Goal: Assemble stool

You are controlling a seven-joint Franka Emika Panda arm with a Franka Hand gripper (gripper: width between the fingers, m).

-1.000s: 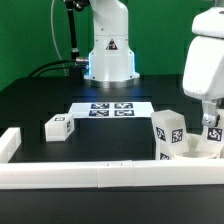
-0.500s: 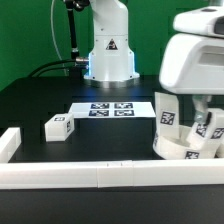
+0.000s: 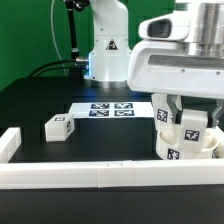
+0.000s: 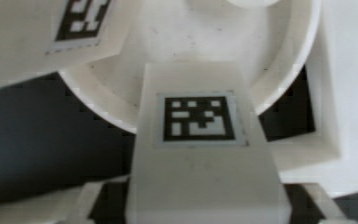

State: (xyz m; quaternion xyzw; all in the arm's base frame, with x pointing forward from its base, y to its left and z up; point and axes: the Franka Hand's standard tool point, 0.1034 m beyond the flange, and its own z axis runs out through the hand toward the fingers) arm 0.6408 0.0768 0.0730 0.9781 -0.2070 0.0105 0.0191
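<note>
The white round seat (image 3: pixel 186 148) lies at the exterior view's right, near the front rail. One tagged leg (image 3: pixel 167 115) stands in it. My gripper (image 3: pixel 189 108) hangs over the seat, shut on a second tagged white leg (image 3: pixel 193 123) whose lower end sits at the seat's top. In the wrist view this leg (image 4: pixel 199 120) fills the middle between my fingers (image 4: pixel 101 200), with the seat (image 4: pixel 247 45) behind it and the other leg's tag (image 4: pixel 80 22) beyond. My gripper (image 4: pixel 202 208) is closed on its sides. A third leg (image 3: pixel 57 127) lies loose on the table at the left.
The marker board (image 3: pixel 112 108) lies flat mid-table before the robot base (image 3: pixel 108 60). A long white rail (image 3: pixel 90 176) runs along the front and a short one (image 3: pixel 9 143) stands at the left. The table is black.
My gripper and arm have moved toward the exterior view's left and come over the seat, and the gripper has closed on the held leg. The loose leg at the left has not moved.
</note>
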